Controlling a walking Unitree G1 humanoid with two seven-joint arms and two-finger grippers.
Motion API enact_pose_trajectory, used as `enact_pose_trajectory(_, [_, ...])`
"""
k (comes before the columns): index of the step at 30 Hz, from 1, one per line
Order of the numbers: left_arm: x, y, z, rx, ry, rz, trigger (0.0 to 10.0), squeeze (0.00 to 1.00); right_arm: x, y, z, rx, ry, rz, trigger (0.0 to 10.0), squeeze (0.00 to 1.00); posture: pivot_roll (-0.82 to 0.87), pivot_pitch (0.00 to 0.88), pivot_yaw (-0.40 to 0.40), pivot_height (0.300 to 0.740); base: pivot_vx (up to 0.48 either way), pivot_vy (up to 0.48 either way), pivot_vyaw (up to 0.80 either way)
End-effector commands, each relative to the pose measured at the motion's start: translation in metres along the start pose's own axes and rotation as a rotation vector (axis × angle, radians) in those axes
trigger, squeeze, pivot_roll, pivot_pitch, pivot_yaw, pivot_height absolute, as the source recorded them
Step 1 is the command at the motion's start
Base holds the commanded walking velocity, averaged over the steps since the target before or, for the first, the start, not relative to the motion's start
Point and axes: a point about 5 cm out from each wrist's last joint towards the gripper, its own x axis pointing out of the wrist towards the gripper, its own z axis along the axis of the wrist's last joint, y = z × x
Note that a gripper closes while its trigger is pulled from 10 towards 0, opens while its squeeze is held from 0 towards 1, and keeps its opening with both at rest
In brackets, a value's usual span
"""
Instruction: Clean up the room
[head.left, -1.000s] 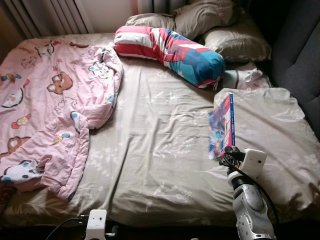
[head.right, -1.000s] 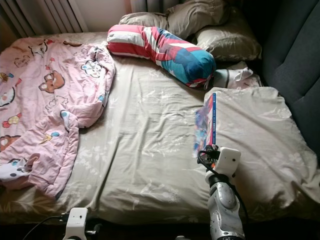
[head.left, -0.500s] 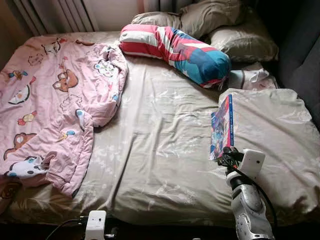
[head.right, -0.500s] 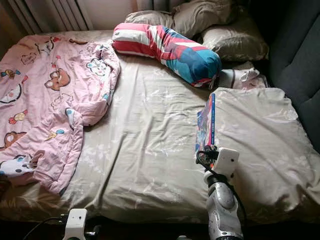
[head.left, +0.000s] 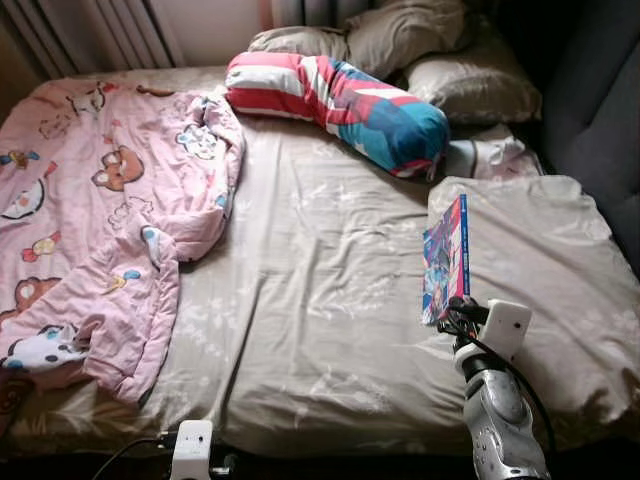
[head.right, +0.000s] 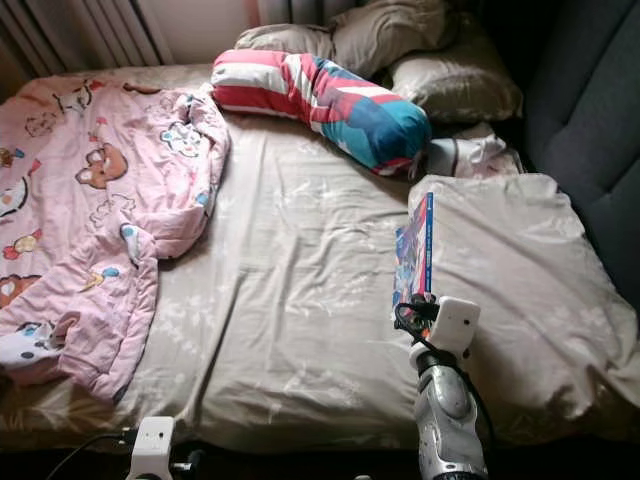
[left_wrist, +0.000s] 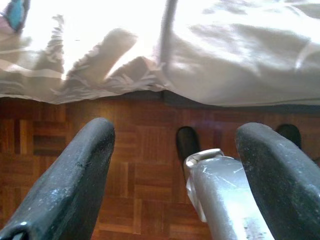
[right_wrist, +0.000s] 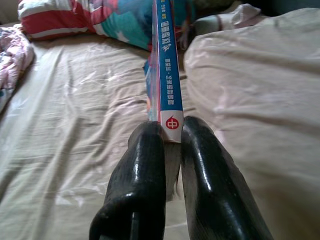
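A wide bed (head.left: 320, 300) under a beige patterned sheet takes up the scene, with pale curtains (head.left: 90, 30) behind its head and a dark upholstered panel (head.left: 600, 110) along the robot's right. A pink cartoon-print blanket (head.left: 90, 230) lies crumpled over the left part of the bed. A beige duvet (head.left: 540, 270) is heaped on the right part. At the head sit beige pillows (head.left: 420, 45) and a long red, white and teal bolster (head.left: 340, 100). The right gripper (right_wrist: 172, 137) has its fingers clamped on the lower end of a thin blue-spined book (head.left: 446, 258), held on edge over the sheet just beside the duvet. The left gripper (left_wrist: 175, 165) hangs low over brown parquet floor (left_wrist: 135, 165) by the bed's edge, fingers apart.
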Motion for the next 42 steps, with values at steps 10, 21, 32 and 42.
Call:
enact_pose_trajectory(10, [-0.003, -0.001, -0.01, 0.013, 0.03, -0.008, 10.0, 0.0, 0.001, 0.005, 0.004, 0.005, -0.029, 0.02, 10.0, 0.0, -0.11, 0.176, 0.053, 0.74, 0.278, 0.0, -0.12])
enact_pose_trajectory(21, [-0.003, 0.0, -0.01, 0.013, 0.032, -0.006, 10.0, 0.0, 0.001, 0.006, 0.002, 0.007, -0.022, 0.024, 10.0, 0.0, -0.1, 0.18, 0.054, 0.74, 0.0, 0.0, 0.0])
enact_pose_trajectory(32, [-0.004, 0.001, -0.013, 0.017, 0.046, -0.008, 10.0, 0.0, 0.002, 0.012, -0.003, 0.016, 0.035, 0.091, 10.0, 0.0, -0.11, 0.183, 0.055, 0.74, 0.0, 0.0, 0.0])
enact_pose_trajectory(42, [-0.005, 0.001, -0.016, 0.031, 0.057, -0.014, 10.0, 0.0, 0.001, 0.015, -0.003, -0.026, 0.04, 0.128, 10.0, 0.0, -0.11, 0.188, 0.058, 0.74, 0.0, 0.0, 0.0])
